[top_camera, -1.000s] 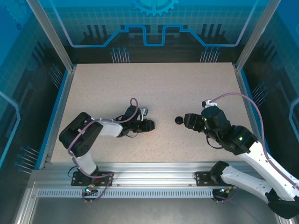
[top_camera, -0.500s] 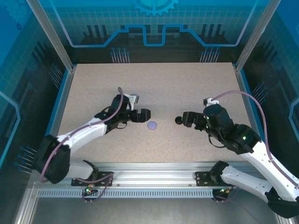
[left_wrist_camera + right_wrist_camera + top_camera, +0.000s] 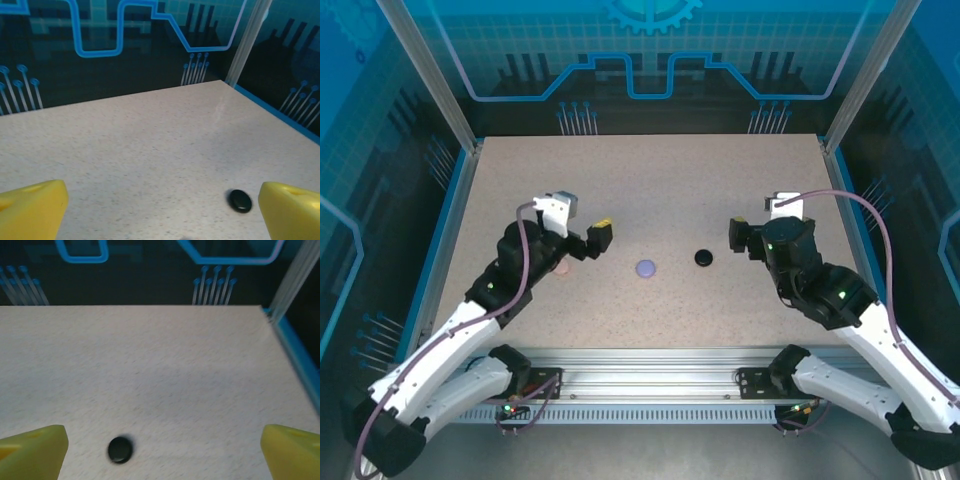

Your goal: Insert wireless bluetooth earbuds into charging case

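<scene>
Three small round charging cases lie shut on the speckled table: a lavender case (image 3: 646, 268) at the middle, a black case (image 3: 704, 257) just right of it and a pale pink one partly under the left arm. The earbuds are out of view. My left gripper (image 3: 595, 240) hovers left of the lavender case, apart from it, open and holding nothing. In the left wrist view the yellow fingertips (image 3: 31, 210) stand wide apart, and the black case (image 3: 240, 200) lies close to the right-hand one. My right gripper (image 3: 738, 237) is open just right of the black case (image 3: 120, 449), which lies on the table below, apart from it.
The pale pink case (image 3: 560, 268) peeks out under the left arm. Blue-edged frame rails (image 3: 448, 230) and clear walls bound the table on the left, right and back. The metal base rail (image 3: 640, 385) runs along the near edge.
Both grippers opened wide. The left arm drew back to the left, uncovering the lavender case. The right gripper pulled away from the black case toward the back right.
</scene>
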Motion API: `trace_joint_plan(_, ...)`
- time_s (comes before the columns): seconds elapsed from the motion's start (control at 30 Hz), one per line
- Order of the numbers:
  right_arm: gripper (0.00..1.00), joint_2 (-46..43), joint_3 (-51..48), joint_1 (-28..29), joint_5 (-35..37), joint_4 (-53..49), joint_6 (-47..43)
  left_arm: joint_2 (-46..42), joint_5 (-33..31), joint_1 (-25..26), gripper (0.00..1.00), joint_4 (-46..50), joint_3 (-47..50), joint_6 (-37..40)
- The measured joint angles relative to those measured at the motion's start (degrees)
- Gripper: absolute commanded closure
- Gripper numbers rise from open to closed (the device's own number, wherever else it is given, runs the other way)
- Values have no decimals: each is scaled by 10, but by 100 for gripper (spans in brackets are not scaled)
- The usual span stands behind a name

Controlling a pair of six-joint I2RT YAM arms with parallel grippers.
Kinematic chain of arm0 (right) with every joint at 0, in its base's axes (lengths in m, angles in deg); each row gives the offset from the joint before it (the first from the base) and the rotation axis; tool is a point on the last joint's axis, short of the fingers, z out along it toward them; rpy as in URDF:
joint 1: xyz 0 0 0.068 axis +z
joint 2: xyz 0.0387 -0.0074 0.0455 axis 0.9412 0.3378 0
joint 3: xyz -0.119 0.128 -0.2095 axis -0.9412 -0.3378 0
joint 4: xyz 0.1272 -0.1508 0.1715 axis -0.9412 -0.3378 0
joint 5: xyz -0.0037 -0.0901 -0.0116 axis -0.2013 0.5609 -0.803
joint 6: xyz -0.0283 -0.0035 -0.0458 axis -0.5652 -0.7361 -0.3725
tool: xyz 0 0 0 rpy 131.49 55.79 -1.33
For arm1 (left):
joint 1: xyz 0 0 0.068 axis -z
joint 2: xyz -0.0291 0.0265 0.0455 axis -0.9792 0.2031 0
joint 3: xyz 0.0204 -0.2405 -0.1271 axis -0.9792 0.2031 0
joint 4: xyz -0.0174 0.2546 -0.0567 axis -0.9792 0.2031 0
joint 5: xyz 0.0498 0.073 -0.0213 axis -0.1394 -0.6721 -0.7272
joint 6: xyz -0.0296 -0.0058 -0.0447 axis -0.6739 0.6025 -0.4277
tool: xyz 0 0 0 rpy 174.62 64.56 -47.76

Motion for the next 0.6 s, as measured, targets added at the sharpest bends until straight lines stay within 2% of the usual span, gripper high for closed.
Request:
trace_joint_plan(0.17,0,7,-59,-79,0,104,-98,-50,-35,-21,1,-11,47,67)
trace_joint_plan(0.33,0,47,-176,-174,-48,243,-143,-76,-52,-104,1,-59,104,96)
trace_joint_plan(0.47,0,107,-279,-214,-85,368,-164,-66,-54,-161,1,-117,171,95)
trace_joint_plan(0.6,0,159,-351,-243,-121,490,-185,-16,-54,-199,1,-183,227,85)
